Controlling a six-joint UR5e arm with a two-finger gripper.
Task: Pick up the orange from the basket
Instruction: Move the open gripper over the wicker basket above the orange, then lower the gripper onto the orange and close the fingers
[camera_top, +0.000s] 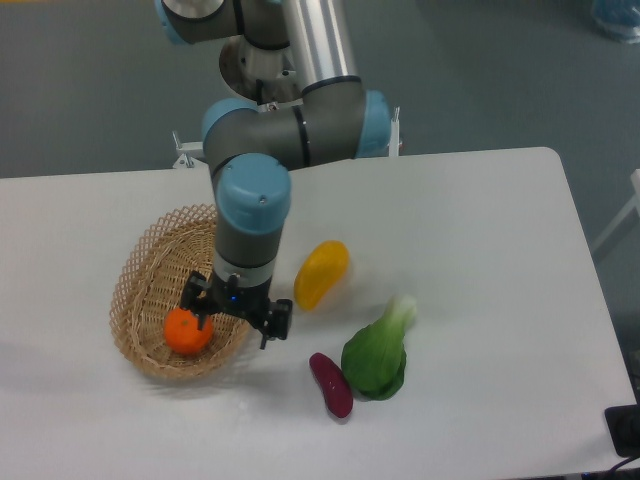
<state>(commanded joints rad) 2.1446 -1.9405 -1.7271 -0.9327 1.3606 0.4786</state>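
The orange (185, 332) is a small round bright-orange fruit lying in the front part of the oval tan wicker basket (150, 260) at the left of the table. My gripper (236, 314) hangs above the basket's right front rim, just right of the orange, and partly covers the orange's right edge. Its two dark fingers are spread apart and hold nothing. The arm comes down from the base at the top of the view.
A yellow-orange elongated fruit (321, 273) lies right of the basket. A green leafy vegetable (377, 354) and a small purple eggplant (331, 384) lie at the front middle. The table's right edge is far from the gripper.
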